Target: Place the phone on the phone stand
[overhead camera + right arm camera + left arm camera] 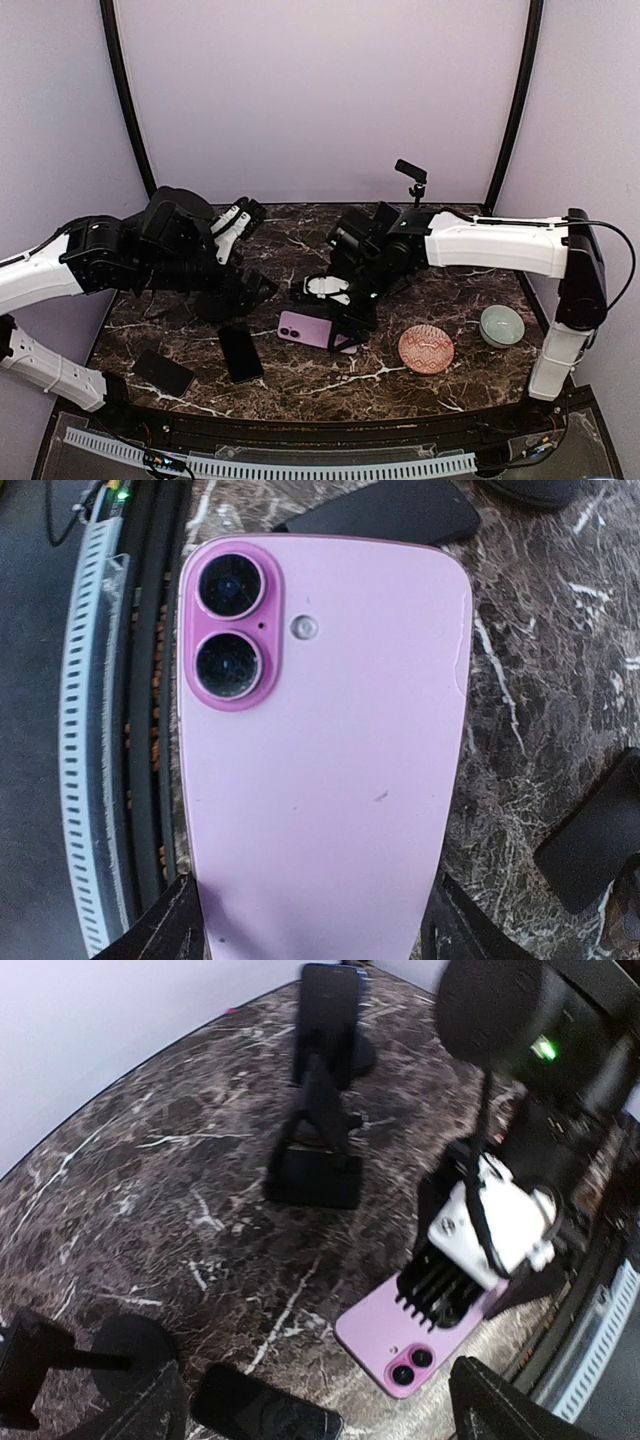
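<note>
pink phone between the right fingers, off the stand

the pink phone (320, 780) lies back up near the front of the marble bench (300, 250), its two camera lenses toward the left. the right fingers (165, 930) are spread to the phone's width, one tip against each long edge at the end away from the lenses, so they have hold of it. whether that end is raised off the bench cannot be told.

the left fingers (500, 1410) are spread wide with nothing between them, hanging over the left half of the bench.

from the left wrist camera, a low black phone stand (312, 1155) sits on the marble beyond the pink phone, apart from it and carrying nothing. further back is a taller stand (330, 1020) on a round base, with a dark upright slab on it; what that slab is cannot be made out.

a black phone (240, 352) lies flat just left of the pink one, and a second black phone (163, 372) lies nearer the front left corner. to the right of the pink phone are a pink patterned dish (426, 347) and, further right, a pale green bowl (501, 325), the two near each other but not touching.
</note>
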`<state>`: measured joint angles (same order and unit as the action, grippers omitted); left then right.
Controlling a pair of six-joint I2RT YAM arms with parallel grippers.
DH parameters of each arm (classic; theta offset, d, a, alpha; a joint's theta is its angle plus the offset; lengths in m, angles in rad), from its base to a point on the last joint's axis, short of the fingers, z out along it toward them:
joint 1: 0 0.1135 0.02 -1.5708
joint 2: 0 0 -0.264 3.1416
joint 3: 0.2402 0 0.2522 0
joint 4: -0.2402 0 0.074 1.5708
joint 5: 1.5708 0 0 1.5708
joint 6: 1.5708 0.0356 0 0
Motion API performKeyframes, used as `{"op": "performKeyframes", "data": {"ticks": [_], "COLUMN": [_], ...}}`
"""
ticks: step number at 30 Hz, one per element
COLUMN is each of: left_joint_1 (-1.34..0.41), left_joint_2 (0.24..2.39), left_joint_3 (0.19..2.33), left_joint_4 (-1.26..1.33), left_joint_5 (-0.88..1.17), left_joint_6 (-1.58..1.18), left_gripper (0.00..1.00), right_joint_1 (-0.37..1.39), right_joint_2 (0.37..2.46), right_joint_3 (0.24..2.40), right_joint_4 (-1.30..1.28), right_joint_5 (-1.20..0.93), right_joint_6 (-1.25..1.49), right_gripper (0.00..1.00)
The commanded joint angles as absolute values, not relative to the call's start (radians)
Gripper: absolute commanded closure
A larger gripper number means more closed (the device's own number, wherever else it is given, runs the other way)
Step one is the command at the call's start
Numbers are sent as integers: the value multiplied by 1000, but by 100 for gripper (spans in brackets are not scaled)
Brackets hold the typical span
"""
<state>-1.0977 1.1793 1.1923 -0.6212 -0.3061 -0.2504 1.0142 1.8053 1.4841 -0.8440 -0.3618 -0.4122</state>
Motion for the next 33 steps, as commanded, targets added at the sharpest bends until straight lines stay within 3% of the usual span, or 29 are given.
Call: {"op": "performKeyframes", "data": {"ticks": [1,5,8,15,19,27,33], "left_joint_1": [-1102,-1110,-1149,-1273,-1298,-1368,-1502], "left_joint_2": [1068,1009,1073,1141,1127,1194,1213], "left_joint_3": [1203,1153,1234,1240,1207,1243,1256], "left_joint_4": [-650,-634,-696,-678,-560,-564,-549], "left_joint_5": [45,172,179,8,-28,-82,-314], "left_joint_6": [-59,70,140,324,361,457,562], "left_gripper": [9,17,20,24,25,27,30], "right_joint_1": [996,995,996,996,996,996,994], "right_joint_2": [1686,1655,1675,1670,1663,1680,1712], "right_joint_3": [1428,1442,1492,1539,1540,1558,1572], "right_joint_4": [-860,-894,-964,-1004,-1020,-1072,-1115], "right_joint_5": [-592,-695,-736,-735,-752,-757,-795], "right_joint_6": [-531,-547,-586,-589,-587,-606,-611], "right_gripper": [66,64,65,68,67,67,67]}}
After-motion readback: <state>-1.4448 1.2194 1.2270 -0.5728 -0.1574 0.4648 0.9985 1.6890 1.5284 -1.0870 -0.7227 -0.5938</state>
